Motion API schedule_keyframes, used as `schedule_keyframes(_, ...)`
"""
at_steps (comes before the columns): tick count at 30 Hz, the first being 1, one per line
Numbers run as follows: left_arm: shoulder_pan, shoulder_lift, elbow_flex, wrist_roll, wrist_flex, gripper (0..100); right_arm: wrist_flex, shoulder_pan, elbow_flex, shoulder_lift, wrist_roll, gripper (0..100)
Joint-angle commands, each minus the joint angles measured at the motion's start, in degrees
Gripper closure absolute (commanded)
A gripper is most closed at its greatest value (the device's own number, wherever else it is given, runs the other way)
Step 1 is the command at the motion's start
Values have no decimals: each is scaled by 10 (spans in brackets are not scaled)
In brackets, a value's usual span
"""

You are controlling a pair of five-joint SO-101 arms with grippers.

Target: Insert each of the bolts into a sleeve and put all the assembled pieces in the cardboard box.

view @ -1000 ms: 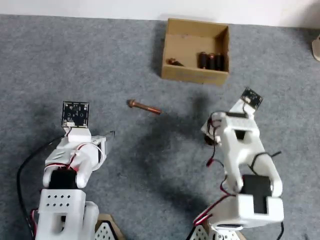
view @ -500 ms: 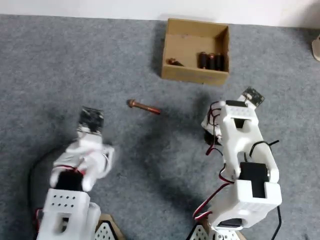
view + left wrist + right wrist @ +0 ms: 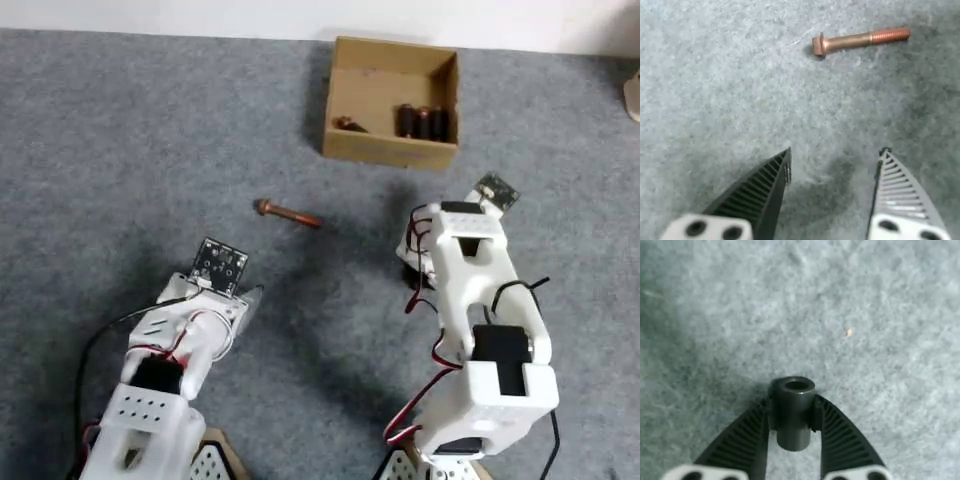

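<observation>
Spread wide at the left pincer [image 3: 836,151], clamped on a sleeve [image 3: 791,415] at the right pincer [image 3: 792,401], with left arm [image 3: 175,340] and right arm [image 3: 480,300] folded, seemingly tipped downward.

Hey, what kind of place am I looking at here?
Probably a robotics test bench rather than a factory: a small white left arm and right arm on a grey felt-like table cover, a cardboard box of parts, and one loose bolt.

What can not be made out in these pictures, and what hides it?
- High view: the right gripper and its sleeve sit hidden beneath the right arm.
- High view: the dark pieces in the cardboard box are too small to count or to tell bolts from sleeves.
- Right wrist view: the sleeve's hole is too dark to see inside.
</observation>
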Motion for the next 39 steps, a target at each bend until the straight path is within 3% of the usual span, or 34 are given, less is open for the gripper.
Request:
schedule_keyframes(1,13,-9,3,-4,-12,734,3,-29,0,12,-4,995)
schedule_keyframes(6,32,-9,-3,2,-12,738,2,-29,0,12,-4,995)
schedule_keyframes(8,36,-9,-10,40,-11,741,2,-29,0,12,-4,995)
schedule_keyframes(13,36,-9,-99,171,97,896,2,-29,0,13,-4,995)
schedule_keyframes(17,40,-9,-165,231,176,998,2,-29,0,13,-4,995)
schedule_keyframes(23,59,-9,-163,197,272,993,2,-29,0,13,-4,995)
schedule_keyframes(27,63,-10,-148,215,279,993,2,-29,1,13,-4,995)
schedule_keyframes(33,61,-10,-193,450,280,991,2,-29,1,13,-4,995)
schedule_keyframes(39,64,-9,-209,565,280,941,1,-29,1,14,-4,995)
